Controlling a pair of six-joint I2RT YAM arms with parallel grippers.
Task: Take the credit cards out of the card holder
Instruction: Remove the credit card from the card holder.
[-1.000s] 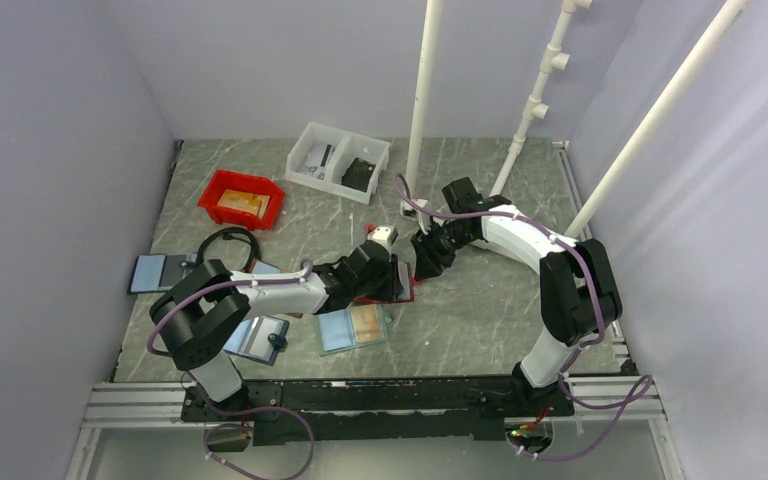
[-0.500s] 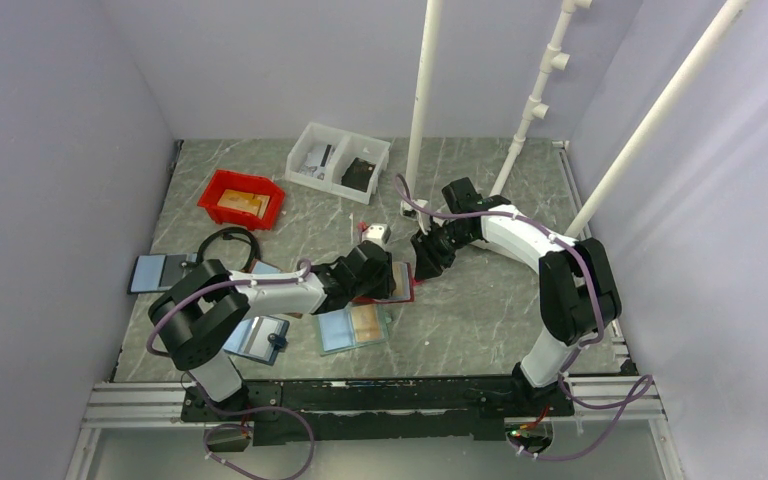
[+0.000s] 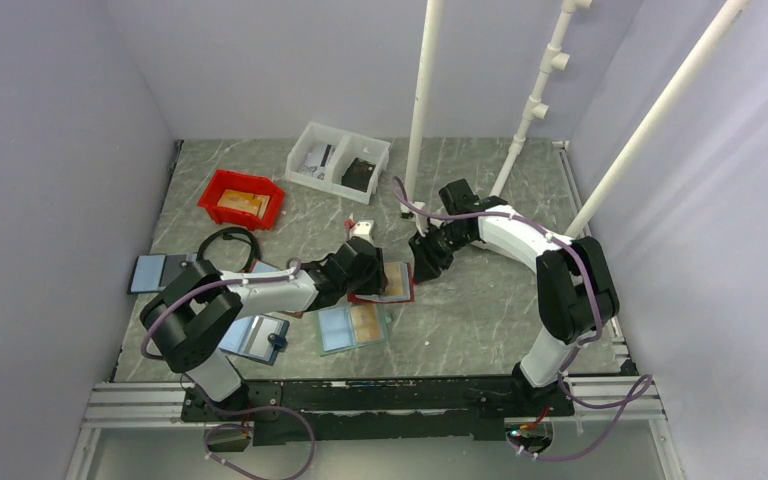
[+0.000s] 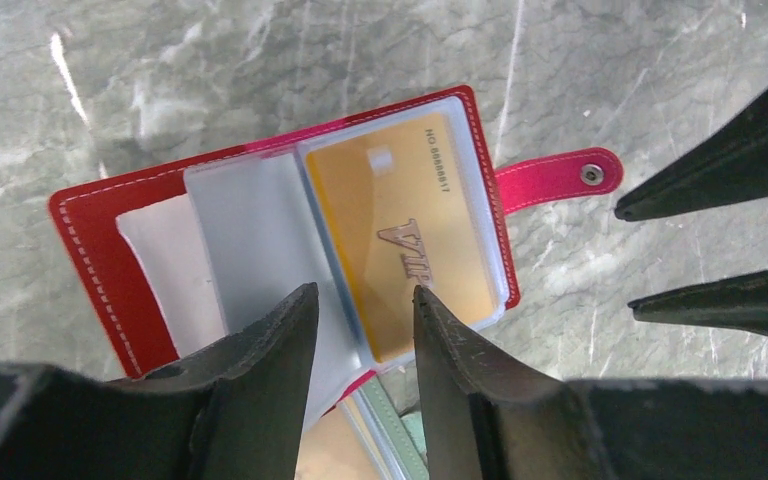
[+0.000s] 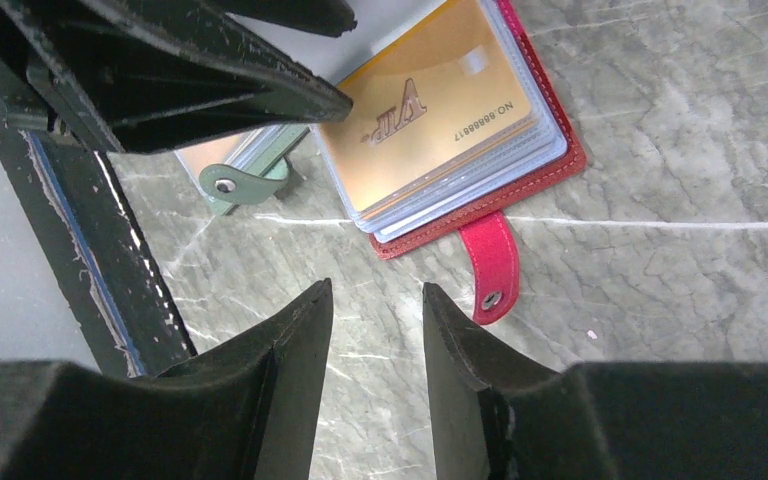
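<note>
The red card holder lies open on the table, its pink-red tab pointing right. It also shows in the top view and the right wrist view. A tan-orange credit card marked VIP sits in the right-hand clear sleeve. A pale blue-grey card or sleeve leaf stands half turned at the fold. My left gripper is open and empty just above the holder's near edge. My right gripper is open and empty over bare table beside the tab.
A light teal holder with an orange card lies just in front of the red one. More holders and a black cable lie left. A red bin, a white bin and white pipes stand behind.
My left gripper has drawn back to the left, uncovering the open holder and its orange card. My right gripper stays by the tab.
</note>
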